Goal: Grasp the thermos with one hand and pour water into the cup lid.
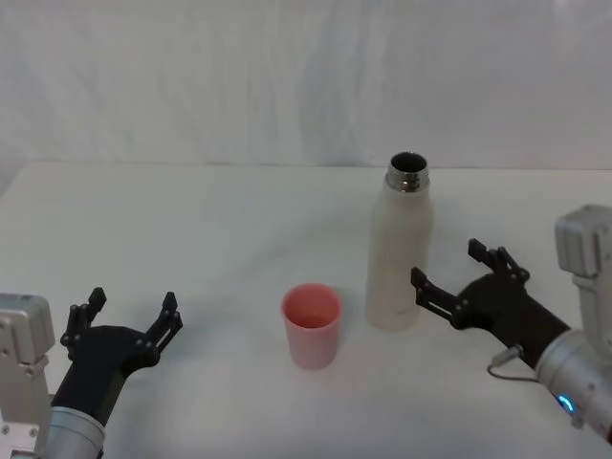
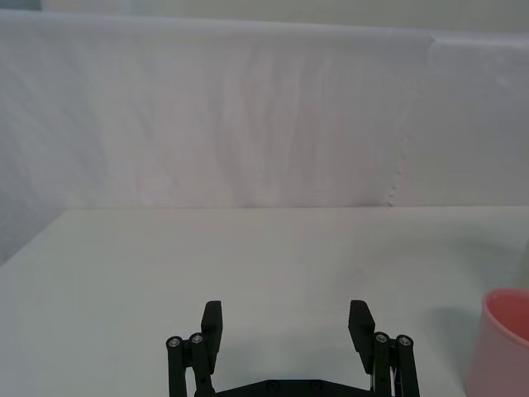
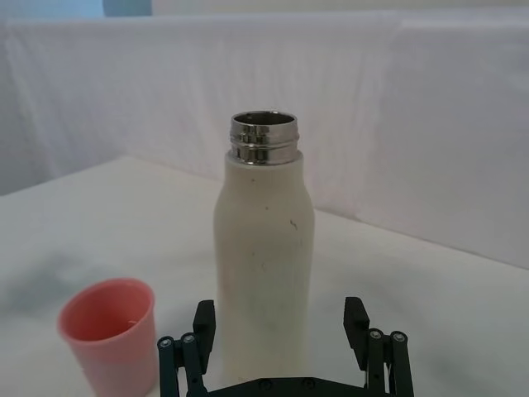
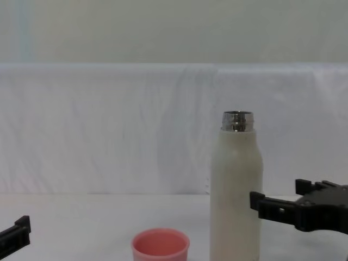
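Head view is showing you the white table with the thermos standing upright and uncapped right of centre. Your right gripper is sitting just beside the bottle, jaws spread wide, not touching it. Your left gripper is resting low left, also spread. The cup lid is standing just left of the thermos.

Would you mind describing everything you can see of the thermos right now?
The thermos is a tall, cream-white matte bottle with rounded shoulders and a shiny threaded steel neck, uncapped and open at the top. It stands upright on the white table, to the robot's right of the pink cup lid and apart from it. The right gripper is open beside its lower body, one finger close to its wall; contact is unclear. Nothing else touches it.
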Robot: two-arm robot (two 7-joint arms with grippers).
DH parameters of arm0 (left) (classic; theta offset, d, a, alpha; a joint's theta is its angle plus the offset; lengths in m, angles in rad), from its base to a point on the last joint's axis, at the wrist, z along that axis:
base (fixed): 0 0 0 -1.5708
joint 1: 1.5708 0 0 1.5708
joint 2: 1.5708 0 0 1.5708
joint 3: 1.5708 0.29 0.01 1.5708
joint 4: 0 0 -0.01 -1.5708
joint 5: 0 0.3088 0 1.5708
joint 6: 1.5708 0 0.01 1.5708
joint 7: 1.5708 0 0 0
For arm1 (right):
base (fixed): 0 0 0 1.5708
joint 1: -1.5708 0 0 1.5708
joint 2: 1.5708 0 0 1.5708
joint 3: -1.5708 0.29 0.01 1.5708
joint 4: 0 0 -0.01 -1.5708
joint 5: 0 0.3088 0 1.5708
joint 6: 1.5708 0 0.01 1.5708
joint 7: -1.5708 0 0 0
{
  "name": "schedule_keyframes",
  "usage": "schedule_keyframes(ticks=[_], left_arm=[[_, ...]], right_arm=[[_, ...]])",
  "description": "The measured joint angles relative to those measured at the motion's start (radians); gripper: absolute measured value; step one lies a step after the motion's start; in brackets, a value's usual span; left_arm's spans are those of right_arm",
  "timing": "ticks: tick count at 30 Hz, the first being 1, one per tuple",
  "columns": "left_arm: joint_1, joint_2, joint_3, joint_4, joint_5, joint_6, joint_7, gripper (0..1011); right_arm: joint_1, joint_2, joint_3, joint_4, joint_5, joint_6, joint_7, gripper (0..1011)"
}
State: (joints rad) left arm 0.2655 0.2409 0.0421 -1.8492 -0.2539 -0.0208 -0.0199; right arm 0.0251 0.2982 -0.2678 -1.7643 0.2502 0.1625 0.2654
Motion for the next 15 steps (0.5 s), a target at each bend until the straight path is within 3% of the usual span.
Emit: schedule_keyframes(ticks=[9, 15], left_arm=[[0.0, 0.0, 0.0, 0.0, 0.0, 0.0, 0.0, 1001], [0.0, 0.0, 0.0, 0.0, 0.0, 0.0, 0.0, 1001]], right_arm=[[-0.059, 0.014, 0.0, -0.016, 0.023, -0.072, 0.018, 1000], [-0.073, 0.008, -0.029, 0.007, 0.029, -0.106, 0.032, 1000]])
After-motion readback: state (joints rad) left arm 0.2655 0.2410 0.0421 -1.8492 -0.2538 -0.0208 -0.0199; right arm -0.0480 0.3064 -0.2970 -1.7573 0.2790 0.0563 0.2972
